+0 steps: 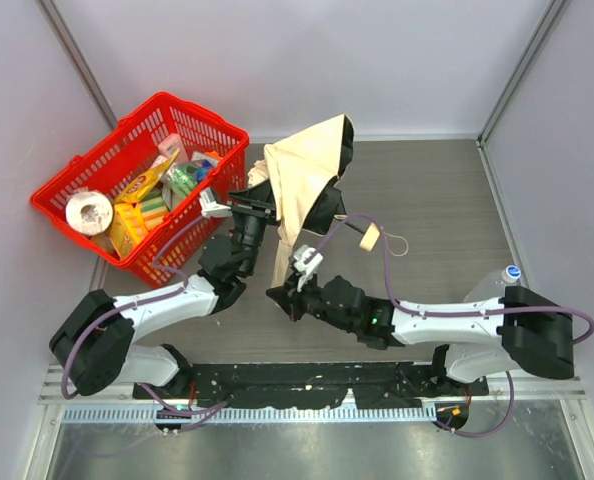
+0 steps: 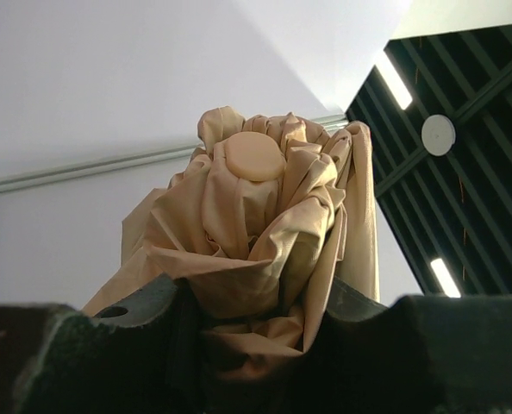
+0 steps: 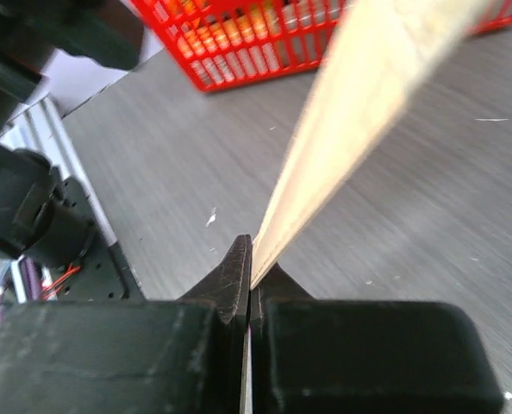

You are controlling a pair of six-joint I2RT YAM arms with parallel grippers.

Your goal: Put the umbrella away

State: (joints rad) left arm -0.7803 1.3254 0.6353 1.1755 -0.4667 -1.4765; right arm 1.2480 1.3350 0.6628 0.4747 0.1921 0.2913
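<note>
The umbrella [image 1: 302, 180] is a beige fabric bundle with black edges, held up over the middle of the table. Its small tan handle [image 1: 369, 237] with a cord loop sticks out to the right above the table. My left gripper [image 1: 262, 207] is shut on the bunched fabric near the umbrella's top. In the left wrist view the round tan cap [image 2: 254, 155] stands above the gripper [image 2: 256, 323], with folds of umbrella fabric [image 2: 239, 259] between the jaws. My right gripper [image 1: 279, 294] is shut on a narrow beige strip of the umbrella [image 3: 359, 95], pinched at the tips of the gripper [image 3: 252, 278].
A red basket [image 1: 192, 115] with groceries and a paper roll stands at the back left, close to the left arm; its wall [image 3: 265, 34] shows in the right wrist view. A clear bottle with a blue cap [image 1: 509, 272] stands by the right arm's base. Walls enclose the table.
</note>
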